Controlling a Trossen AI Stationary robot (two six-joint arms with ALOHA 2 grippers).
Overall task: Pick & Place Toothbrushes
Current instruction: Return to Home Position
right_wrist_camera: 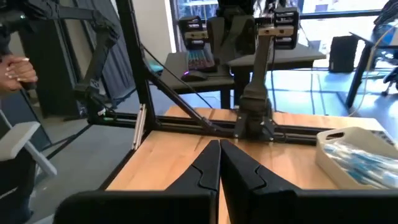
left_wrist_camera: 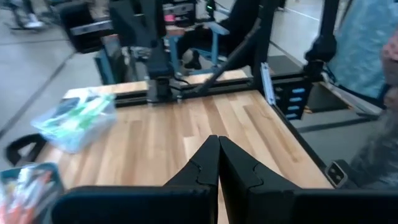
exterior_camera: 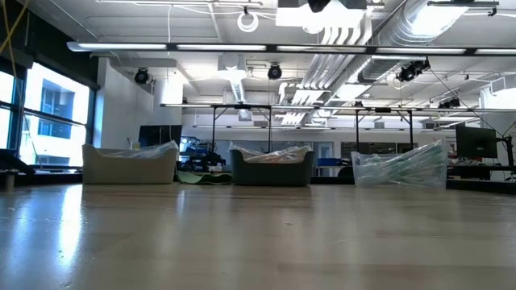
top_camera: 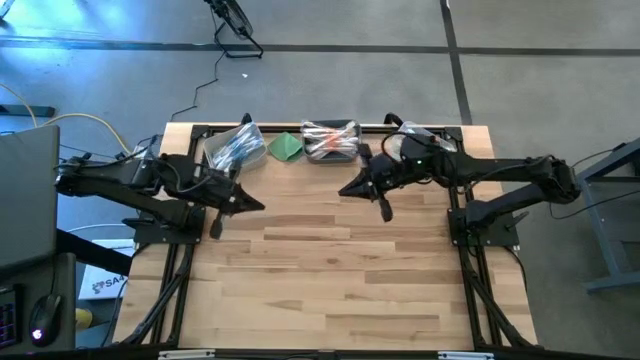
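Three bins of toothbrushes stand along the table's far edge. The left bin [top_camera: 237, 146] holds blue ones [right_wrist_camera: 362, 160], the middle bin [top_camera: 332, 140] pink-orange ones [left_wrist_camera: 23, 186], and the right bin [left_wrist_camera: 78, 120], partly under my right arm, holds green ones. My left gripper [top_camera: 262, 206] hovers shut above the table, in front of the left bin, pointing toward the right edge. My right gripper [top_camera: 342, 190] hovers shut in front of the middle bin, pointing toward the left edge. Neither holds anything. The low view shows the bins [exterior_camera: 272, 167] resting on their bases, and no gripper.
A folded green cloth [top_camera: 285, 148] lies between the left and middle bins. Bare wood [top_camera: 330, 280] stretches from the grippers to the near edge. Black frame rails [top_camera: 460, 240] run along the table's sides. A person's hand [right_wrist_camera: 15, 68] shows beyond the near edge.
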